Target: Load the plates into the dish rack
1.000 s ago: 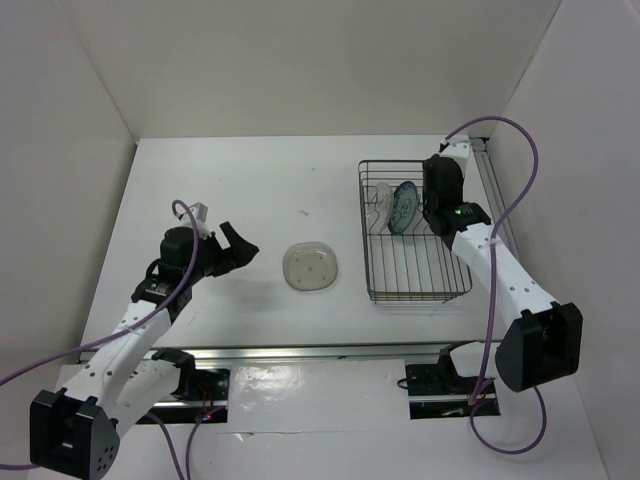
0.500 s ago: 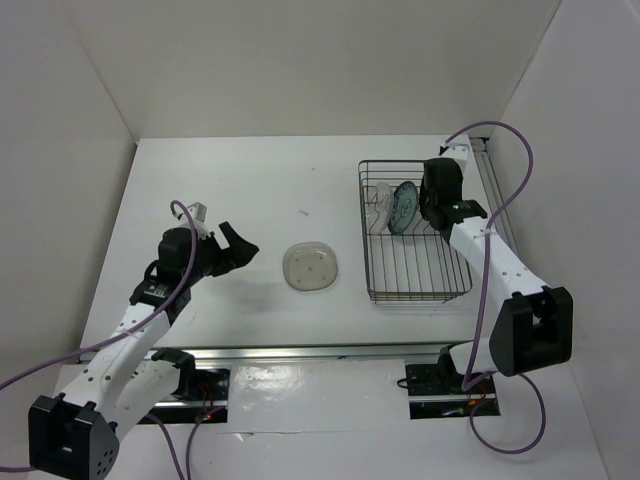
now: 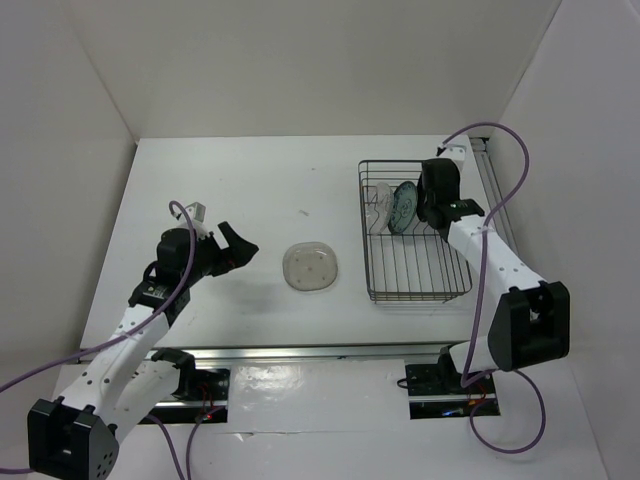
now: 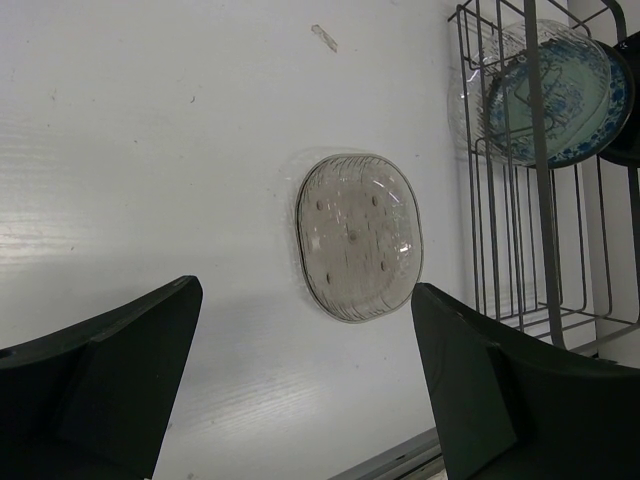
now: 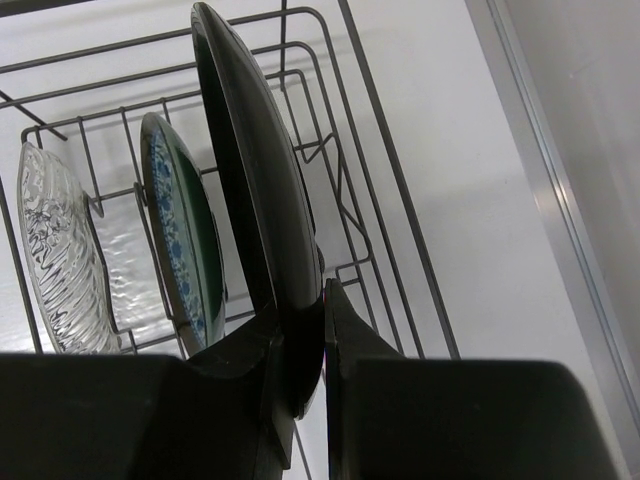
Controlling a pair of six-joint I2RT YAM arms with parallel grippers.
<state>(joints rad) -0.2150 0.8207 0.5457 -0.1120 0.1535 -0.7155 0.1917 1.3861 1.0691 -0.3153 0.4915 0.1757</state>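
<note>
Right pincer (image 5: 310, 322): clamped on the lower rim of the black plate (image 5: 250, 180). The plate stands on edge over the far end of the rack (image 3: 420, 297), which sits at about 2 o'clock on the table (image 3: 230, 180).

At 9 o'clock of the black plate stands the blue plate (image 5: 185, 240), close by and leaning a little. Past that, also at 9 o'clock, is the glass plate (image 5: 55, 260). Both are slotted in on edge.

Can't tell whether the black plate's lower edge is down between the bars yet; the pincer hides that spot.

Risks here, as I judge them:
- Let go before the rim is seated, and the glossy plate may tip toward 9 o'clock into the blue one, which could then knock the glass.
- The grip is on one small patch of slick rim, so the plate could pivot or slip in the pincer.
- Pulling the pincer out crooked might catch a bar or drag the plate along.

Left pincer (image 3: 240, 246): fingers wide apart, holding nothing, hanging over the table at 9 o'clock of the beige plate (image 4: 358, 235). That plate lies flat near the table's centre, well apart from the rack.

Risk there: a flat plate with a low rim offers little to grab. A closing pincer may skid it toward 3 o'clock or against the rack.
</note>
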